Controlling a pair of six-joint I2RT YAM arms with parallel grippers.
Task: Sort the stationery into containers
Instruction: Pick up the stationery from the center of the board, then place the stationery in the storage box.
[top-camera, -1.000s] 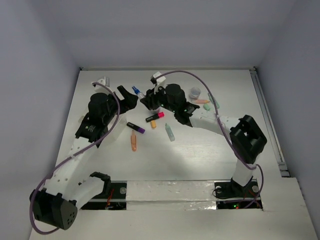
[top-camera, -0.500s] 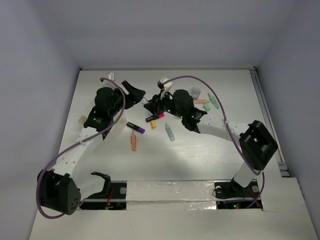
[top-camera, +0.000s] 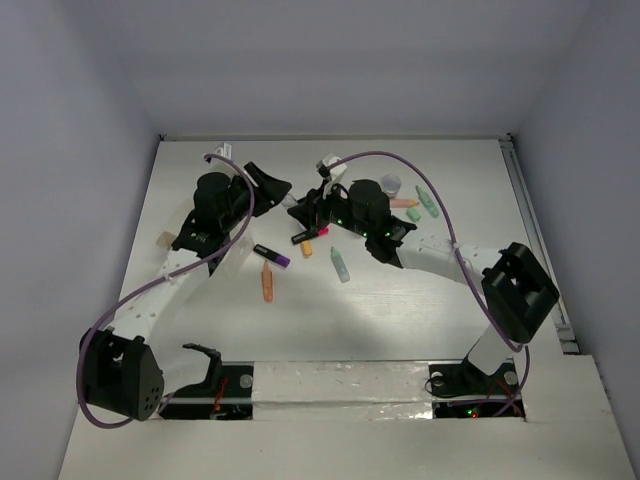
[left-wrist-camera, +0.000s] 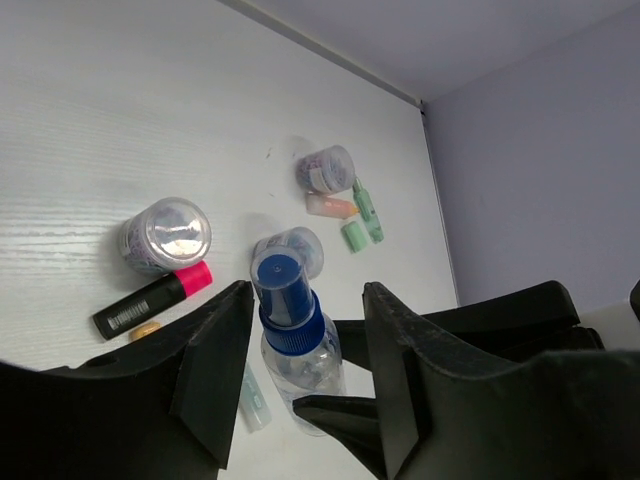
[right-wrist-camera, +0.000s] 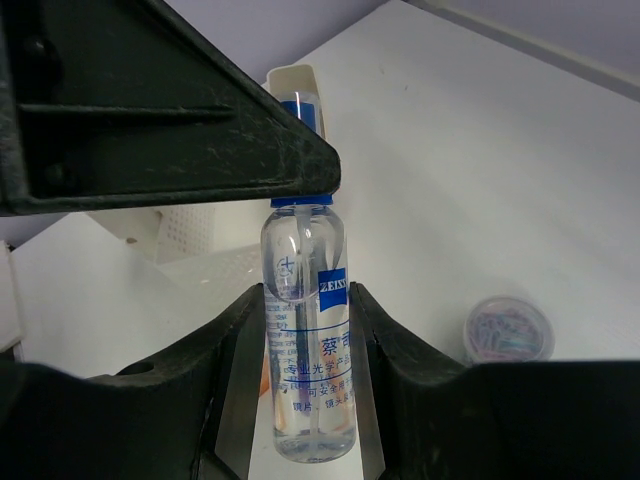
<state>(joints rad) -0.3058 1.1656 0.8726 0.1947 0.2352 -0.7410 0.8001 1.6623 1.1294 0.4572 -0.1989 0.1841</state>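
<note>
Handover, looks like: right gripper (right-wrist-camera: 303, 300) jaws clamped on spray bottle (right-wrist-camera: 305, 400) body above the counter's (top-camera: 400, 310) far middle, left gripper (left-wrist-camera: 305, 300) jaws apart astride its blue cap (left-wrist-camera: 283, 285), not touching.

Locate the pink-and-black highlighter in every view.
Top external: pink-black highlighter lies mid-table, up and right of the purple-black marker.
Left wrist: left of centre, just below a clear jar.
Right wrist: not in it.
Landmark: blue-capped spray bottle, in both wrist views; not discernible from above.
</note>
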